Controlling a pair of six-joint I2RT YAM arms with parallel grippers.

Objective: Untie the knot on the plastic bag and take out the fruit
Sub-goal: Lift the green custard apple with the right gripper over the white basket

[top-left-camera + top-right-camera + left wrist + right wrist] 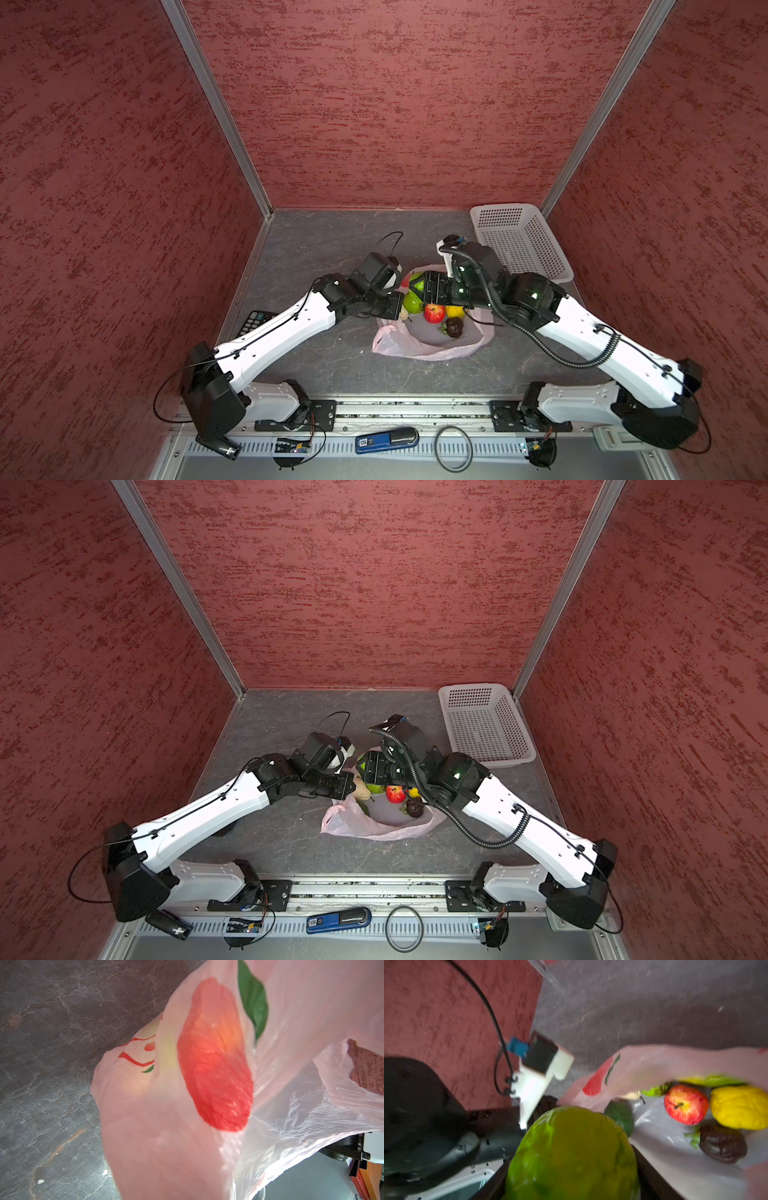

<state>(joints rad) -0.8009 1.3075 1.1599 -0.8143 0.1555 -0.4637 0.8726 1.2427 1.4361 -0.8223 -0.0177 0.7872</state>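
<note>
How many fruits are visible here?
7: a bumpy green fruit in the right gripper; in the pink bag, another green, cream, red apple, yellow, dark brown, yellow-green. More may be hidden.

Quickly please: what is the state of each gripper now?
Left gripper: closed, apparently pinching the plastic bag at its edge.
Right gripper: closed on the bumpy green fruit.

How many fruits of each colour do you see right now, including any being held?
Green: 2 (held green fruit, darker green fruit)
Yellow-green fruit: 1
Yellow fruit: 1
Red apple: 1
Dark brown fruit: 1
Cream fruit: 1
Total: 7
</note>
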